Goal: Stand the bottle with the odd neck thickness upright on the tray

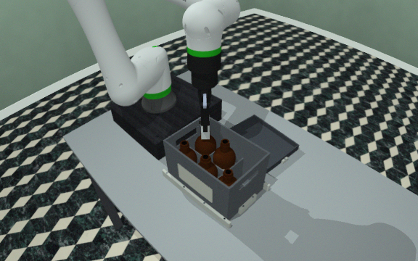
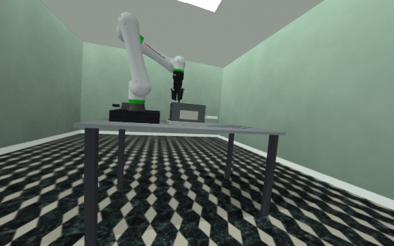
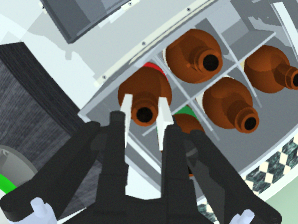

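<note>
I count five brown bottles in one grey crate [image 1: 194, 183], one dark tray [image 1: 285, 143] beside it, my gripper [image 3: 144, 107] clamped on the rear bottle's neck [image 3: 145, 111].

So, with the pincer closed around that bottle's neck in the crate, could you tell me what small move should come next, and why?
Probably a slow, straight lift. The pincer is shut on the neck of the bottle in the crate, whose body sits between the dividers, with four neighbours close by. Rising vertically should clear the walls before any sideways travel toward the tray.
</note>
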### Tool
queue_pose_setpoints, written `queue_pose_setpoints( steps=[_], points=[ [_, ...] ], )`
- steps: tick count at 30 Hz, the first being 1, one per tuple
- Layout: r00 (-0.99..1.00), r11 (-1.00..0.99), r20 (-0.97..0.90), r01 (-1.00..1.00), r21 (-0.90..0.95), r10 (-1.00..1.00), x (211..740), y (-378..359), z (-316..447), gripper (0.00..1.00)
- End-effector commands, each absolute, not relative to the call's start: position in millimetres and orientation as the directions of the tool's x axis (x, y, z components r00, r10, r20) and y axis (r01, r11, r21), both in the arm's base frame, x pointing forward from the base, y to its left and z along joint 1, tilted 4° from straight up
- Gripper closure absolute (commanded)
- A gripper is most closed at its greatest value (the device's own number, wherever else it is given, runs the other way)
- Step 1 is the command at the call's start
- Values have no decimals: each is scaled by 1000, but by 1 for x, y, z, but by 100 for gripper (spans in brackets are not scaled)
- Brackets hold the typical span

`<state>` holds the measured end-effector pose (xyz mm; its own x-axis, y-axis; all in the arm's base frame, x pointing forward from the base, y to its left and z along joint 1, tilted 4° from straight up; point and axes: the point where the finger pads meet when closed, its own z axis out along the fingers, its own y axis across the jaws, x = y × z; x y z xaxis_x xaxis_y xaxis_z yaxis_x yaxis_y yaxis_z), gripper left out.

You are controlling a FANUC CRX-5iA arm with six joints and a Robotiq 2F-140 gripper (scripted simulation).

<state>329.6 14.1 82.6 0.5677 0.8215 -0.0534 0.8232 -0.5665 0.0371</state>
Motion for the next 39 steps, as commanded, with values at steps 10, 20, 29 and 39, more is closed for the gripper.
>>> queue_pose_setpoints(
  steps=[10,20,29,39],
  points=[
    [568,-566,-53,823,38,822,330,14,83,90],
    [568,-566,-53,823,38,822,330,14,83,56],
    [568,-566,-53,823,38,822,330,14,83,56],
    [568,-566,-53,823,38,822,330,14,83,56]
  ],
)
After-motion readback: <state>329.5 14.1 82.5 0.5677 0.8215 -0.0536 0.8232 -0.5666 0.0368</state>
